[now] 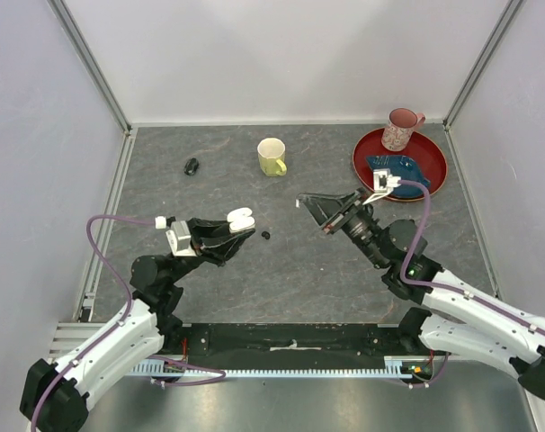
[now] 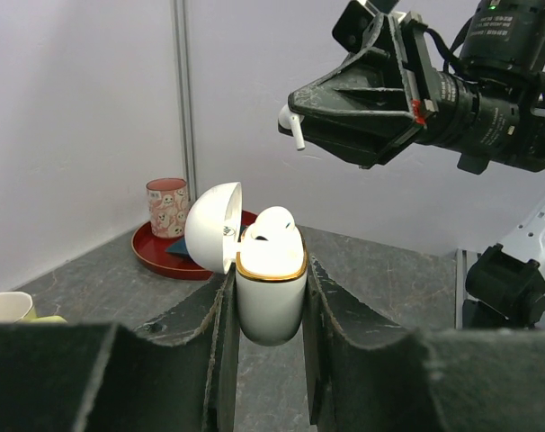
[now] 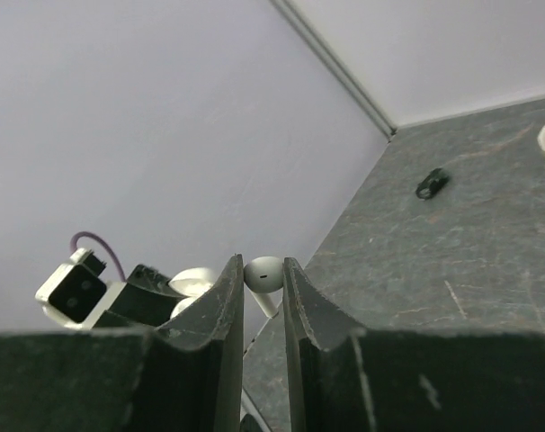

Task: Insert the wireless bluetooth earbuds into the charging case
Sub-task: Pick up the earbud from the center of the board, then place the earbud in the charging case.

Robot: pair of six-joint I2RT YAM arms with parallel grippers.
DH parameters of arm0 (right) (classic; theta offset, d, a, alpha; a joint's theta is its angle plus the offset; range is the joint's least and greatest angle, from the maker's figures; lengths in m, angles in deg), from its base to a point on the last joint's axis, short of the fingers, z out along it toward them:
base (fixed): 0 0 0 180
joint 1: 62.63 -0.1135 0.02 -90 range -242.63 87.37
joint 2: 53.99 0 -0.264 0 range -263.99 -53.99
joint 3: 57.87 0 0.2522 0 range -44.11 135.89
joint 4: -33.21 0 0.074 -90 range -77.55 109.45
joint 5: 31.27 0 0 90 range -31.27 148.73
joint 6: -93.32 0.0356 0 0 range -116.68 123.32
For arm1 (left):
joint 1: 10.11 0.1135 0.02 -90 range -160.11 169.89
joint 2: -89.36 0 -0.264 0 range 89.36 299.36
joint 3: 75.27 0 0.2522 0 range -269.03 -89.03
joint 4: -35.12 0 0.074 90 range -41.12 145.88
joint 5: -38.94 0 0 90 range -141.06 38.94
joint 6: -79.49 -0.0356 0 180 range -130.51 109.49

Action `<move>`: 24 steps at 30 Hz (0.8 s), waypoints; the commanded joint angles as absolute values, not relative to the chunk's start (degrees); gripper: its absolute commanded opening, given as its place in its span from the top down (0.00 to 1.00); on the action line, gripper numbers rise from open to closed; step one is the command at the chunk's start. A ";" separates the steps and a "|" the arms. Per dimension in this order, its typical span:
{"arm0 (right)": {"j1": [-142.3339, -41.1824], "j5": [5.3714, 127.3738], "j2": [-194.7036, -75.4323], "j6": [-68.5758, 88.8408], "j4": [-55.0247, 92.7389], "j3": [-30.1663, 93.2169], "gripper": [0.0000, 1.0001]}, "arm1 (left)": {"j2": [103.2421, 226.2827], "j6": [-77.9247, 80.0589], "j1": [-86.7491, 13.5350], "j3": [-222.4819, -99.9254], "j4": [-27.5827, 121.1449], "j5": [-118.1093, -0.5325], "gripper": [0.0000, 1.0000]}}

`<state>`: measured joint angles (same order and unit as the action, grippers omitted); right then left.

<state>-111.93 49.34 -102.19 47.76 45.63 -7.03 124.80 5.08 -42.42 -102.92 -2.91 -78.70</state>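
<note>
Left wrist view: left jaws clenched on the white charging case (image 2: pixel 271 297), which stands upright with its lid (image 2: pixel 211 227) swung open to one side and one white earbud (image 2: pixel 274 223) sitting in its top. Above the case and apart from it, the right jaws pinch a second white earbud (image 3: pixel 263 273) by its head, stem pointing down. On the desk (image 1: pixel 299 270) between the two sets of jaws lies a tiny black bud (image 1: pixel 266 235); a yellow mug (image 1: pixel 272 157) stands well beyond both, and another black piece (image 1: pixel 192 166) lies far beyond the left jaws.
</note>
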 commanded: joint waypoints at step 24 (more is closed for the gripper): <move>-131.27 39.04 -119.37 38.12 63.84 3.00 1.00 | 127.85 5.84 -44.56 -102.13 -9.38 -78.04 0.98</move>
<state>-130.05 39.79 -117.67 39.20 59.70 -0.34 127.53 5.30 -43.93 -101.81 -5.70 -78.65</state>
